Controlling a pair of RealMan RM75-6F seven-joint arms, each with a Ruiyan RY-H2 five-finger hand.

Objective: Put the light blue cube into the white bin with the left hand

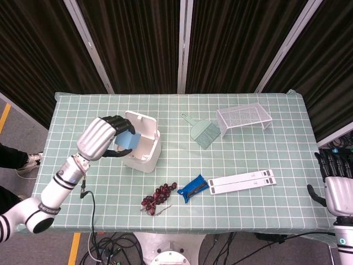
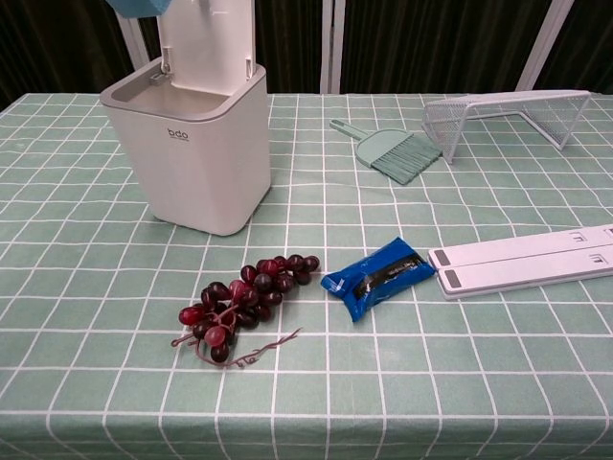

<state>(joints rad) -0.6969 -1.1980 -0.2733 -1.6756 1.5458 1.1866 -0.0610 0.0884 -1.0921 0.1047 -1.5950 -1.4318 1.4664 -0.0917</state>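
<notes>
Left hand (image 1: 102, 138) holds light blue cube (image 1: 127, 140) over white bin (image 1: 144, 157) rim.

— What kind of place is this?

— A robotics lab or test cell, not a home. The worktop (image 1: 265, 149) stands alone under a green checked cloth, with dark pleated curtains (image 1: 138, 44) hung between metal posts closing it off behind.

— Anything else that says so?

— Loose cables (image 1: 110, 243) trail below the front edge, and yellow tape (image 1: 4, 117) marks the grey floor at the left. The things laid out are a mixed lot: a bunch of grapes (image 2: 239, 297), a small brush (image 2: 395, 153), a wire rack (image 2: 508, 113).
</notes>
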